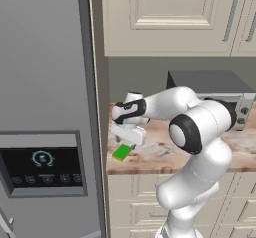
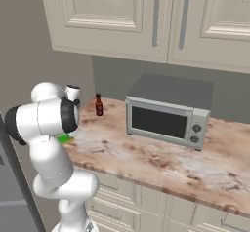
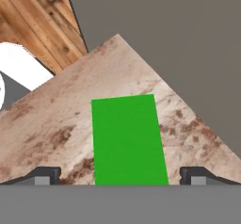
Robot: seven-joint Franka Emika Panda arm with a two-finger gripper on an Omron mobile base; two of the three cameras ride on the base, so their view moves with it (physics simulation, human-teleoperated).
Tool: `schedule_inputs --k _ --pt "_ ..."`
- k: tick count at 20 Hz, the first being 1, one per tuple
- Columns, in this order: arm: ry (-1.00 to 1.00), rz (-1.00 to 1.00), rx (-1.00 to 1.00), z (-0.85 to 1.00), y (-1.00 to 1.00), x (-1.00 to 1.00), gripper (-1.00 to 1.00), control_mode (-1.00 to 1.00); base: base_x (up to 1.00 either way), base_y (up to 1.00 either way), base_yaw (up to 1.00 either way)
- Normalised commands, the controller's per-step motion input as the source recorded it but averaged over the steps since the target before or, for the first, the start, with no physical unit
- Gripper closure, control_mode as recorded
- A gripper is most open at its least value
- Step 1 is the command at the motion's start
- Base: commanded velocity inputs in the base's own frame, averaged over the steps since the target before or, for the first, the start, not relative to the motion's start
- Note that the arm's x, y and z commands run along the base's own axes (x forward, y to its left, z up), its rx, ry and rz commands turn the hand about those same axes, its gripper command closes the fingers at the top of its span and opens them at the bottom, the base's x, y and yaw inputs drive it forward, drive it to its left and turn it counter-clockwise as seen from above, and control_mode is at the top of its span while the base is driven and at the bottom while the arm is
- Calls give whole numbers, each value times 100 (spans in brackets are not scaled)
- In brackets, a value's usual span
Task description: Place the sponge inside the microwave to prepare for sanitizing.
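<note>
Matt sponge (image 3: 128, 140), mottled stone-look counter (image 3: 56, 124)

We see a glossy white arm (image 1: 200, 147) of rounded, bulbous segments, with black bands and dark caps at the joints. The gripper (image 3: 120, 175) is a white block ending in two small dark grey finger tips (image 3: 43, 175).

Hand (image 1: 128, 143) hovers just above sponge (image 1: 121, 152) on counter (image 1: 155, 157)
</note>
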Motion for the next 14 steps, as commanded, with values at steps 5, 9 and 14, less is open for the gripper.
schedule_inputs --k 5,9,14 --pt "-1 0 0 -36 0 0 -100 -100 0 0 0" --pt "-6 0 0 -28 0 0 -100 -100 0 0 0" --pt "-5 0 0 -24 0 0 -100 -100 0 0 0"
